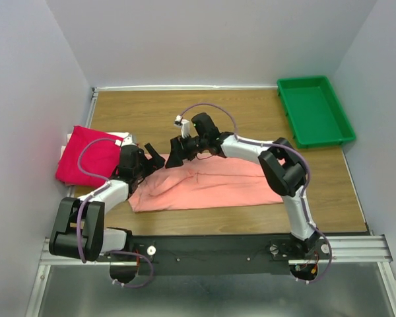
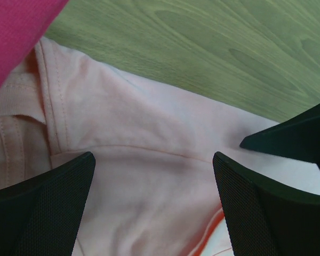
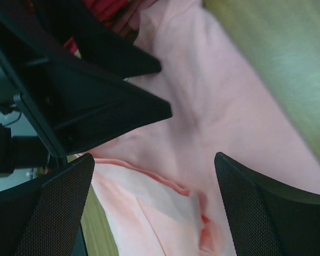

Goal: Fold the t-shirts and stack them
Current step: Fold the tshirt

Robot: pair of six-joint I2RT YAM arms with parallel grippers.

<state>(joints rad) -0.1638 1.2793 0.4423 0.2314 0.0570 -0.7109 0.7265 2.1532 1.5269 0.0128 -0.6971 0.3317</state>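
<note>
The salmon pink t-shirt (image 1: 211,186) lies partly folded on the table's near middle. It fills the left wrist view (image 2: 138,160) and the right wrist view (image 3: 229,106). The magenta-red t-shirt (image 1: 87,156) lies folded at the left edge, with a corner in the left wrist view (image 2: 16,32). My left gripper (image 1: 152,158) is open just above the pink shirt's upper left part. My right gripper (image 1: 175,153) is open right beside it, over the same edge. The left gripper's fingers (image 3: 112,106) show in the right wrist view. Neither holds cloth.
A green plastic tray (image 1: 315,109) stands at the far right corner. Grey walls close in the table on the left, back and right. A metal rail (image 1: 356,247) runs along the near edge.
</note>
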